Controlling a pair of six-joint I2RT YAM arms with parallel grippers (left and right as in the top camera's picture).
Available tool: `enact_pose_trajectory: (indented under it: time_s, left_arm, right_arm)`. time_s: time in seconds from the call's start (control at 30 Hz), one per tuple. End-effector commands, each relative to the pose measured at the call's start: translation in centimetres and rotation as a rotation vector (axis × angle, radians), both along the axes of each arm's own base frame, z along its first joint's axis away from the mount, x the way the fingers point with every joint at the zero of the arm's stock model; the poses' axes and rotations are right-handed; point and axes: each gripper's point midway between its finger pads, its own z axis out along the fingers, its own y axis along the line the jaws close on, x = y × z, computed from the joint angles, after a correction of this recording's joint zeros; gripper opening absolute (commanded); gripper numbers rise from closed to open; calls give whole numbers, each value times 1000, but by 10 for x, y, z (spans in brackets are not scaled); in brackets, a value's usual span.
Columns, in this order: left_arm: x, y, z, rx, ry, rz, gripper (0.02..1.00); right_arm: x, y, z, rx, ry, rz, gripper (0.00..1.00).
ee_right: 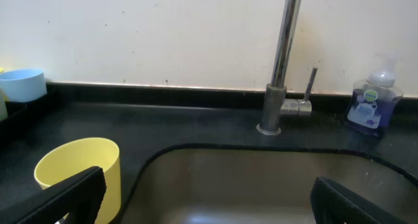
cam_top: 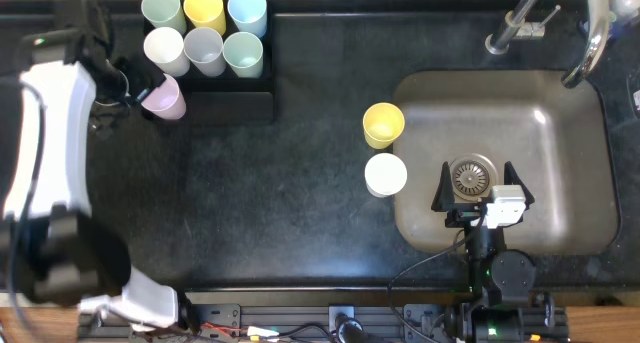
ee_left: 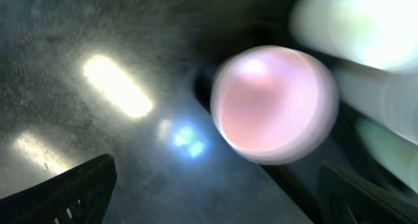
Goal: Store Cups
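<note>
Top view, tray: we see a black tray at the far left of the dark worktop. Six cups stand in it in two rows of three.
Top view, pink cup: the pink cup sits at the tray's near left corner, in front of the two rows. We cannot tell whether it stands straight or leans.
Top view, left claw: the left claw is just beside the pink cup, on the side away from the sink.
Top view, loose cups: a yellow cup and a white cup stand on the worktop, just beside each other and close to the sink's left rim.
Top view, right claw: the right claw hangs over the sink near the drain, its two fingers spread wide.
Left wrist view, claw: we see both fingers well apart, pinching nothing.
Left wrist view, pink cup: we look into its mouth. It lies ahead of the fingertips, with paler cups just beside it, all of it smeared.
Right wrist view, claw: the fingers are spread wide over the sink.
Right wrist view, yellow cup: it stands upright on the worktop at the sink's rim, near one finger.
Right wrist view, behind: a tap rises behind the sink, a soap bottle stands near it, and a blue cup shows far off.
</note>
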Motion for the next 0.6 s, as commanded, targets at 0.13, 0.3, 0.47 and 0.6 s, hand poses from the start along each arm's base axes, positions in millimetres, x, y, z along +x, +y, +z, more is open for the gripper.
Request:
enact_pose_trajectory:
  time_s: [0.13, 0.3, 0.47, 0.6]
  left_arm:
    - [-16, -138, 74, 4, -215, -399, 1000]
    - [-29, -265, 58, 57, -258, -695, 1000]
    - [-57, -345, 26, 19, -215, -885, 998]
    - [-63, -357, 0, 11, -143, -918, 996]
  right_arm:
    - [0, 1, -4, -3, 3, 6, 996]
    - [0, 1, -4, -3, 3, 6, 998]
    - [0, 1, -4, -3, 3, 6, 996]
    - [0, 1, -4, -3, 3, 6, 996]
